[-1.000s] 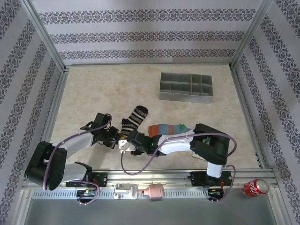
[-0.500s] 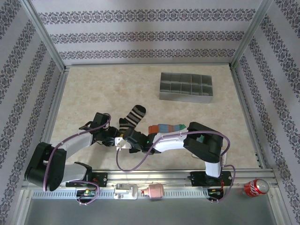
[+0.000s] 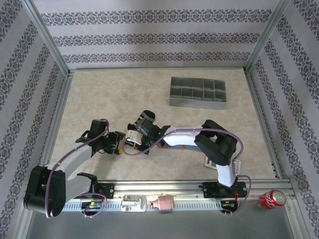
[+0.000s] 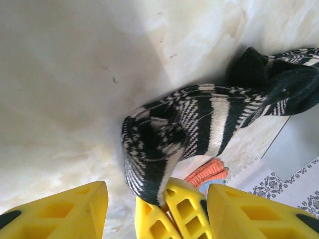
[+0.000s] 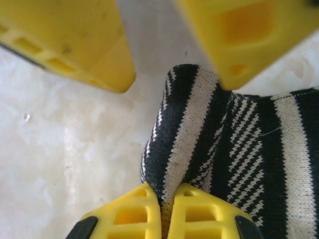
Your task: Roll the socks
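The black knitted sock with beige stripes [image 4: 199,119] lies bunched on the pale marbled tabletop [image 3: 99,99]. It is on the arms' side of the grey metal compartment tray [image 3: 198,92], off that tray's left end and well apart from it. The right gripper [image 5: 166,191] has its yellow fingers pressed together, pinching a raised fold at the sock's edge. The left gripper [image 3: 118,145], farther from the tray than the sock, stands spread, its yellow fingers on either side of the pinched fold and gripping nothing. The orange ribbed cuff of the blue-teal sock [image 4: 207,172] lies under the right arm, well apart from that fold.
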Robot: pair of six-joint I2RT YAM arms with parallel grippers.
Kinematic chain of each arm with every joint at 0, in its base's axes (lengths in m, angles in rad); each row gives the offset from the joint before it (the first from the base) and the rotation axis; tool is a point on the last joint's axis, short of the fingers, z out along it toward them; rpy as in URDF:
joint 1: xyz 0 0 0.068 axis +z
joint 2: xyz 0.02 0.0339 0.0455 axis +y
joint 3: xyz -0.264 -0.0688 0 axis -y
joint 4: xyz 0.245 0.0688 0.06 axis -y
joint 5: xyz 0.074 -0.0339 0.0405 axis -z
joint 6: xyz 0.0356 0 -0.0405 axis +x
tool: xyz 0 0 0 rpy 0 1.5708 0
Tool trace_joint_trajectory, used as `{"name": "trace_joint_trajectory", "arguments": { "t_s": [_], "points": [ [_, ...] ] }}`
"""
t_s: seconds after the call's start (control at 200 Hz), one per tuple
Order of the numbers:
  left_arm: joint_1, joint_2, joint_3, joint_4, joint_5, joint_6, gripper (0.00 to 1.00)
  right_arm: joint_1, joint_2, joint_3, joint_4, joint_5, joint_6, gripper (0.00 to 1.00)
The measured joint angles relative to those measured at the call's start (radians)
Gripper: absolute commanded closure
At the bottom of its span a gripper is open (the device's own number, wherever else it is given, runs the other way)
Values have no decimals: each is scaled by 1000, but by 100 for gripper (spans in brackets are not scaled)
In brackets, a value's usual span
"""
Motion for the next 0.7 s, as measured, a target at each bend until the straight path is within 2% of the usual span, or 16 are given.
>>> {"name": "trace_joint_trajectory", "arguments": {
  "t_s": [0.255,0.44,0.555,0.61,0.674,0.699],
  "points": [
    [-1,11,-36,71,23,-5,46,-93,63,53,-30,-248,120,100],
    [-23,118,-37,181,25,-14,49,-137,115,103,-74,-391,176,100],
    [-41,168,-37,220,25,-18,60,-161,149,137,-104,-467,217,100],
    [-41,176,-37,223,27,-26,74,-169,162,146,-110,-500,236,100],
    [-49,197,-35,249,24,-26,96,-176,168,148,-115,-526,253,100],
    [-51,203,-33,251,26,-20,100,-177,168,147,-119,-530,257,100]
  ]
}}
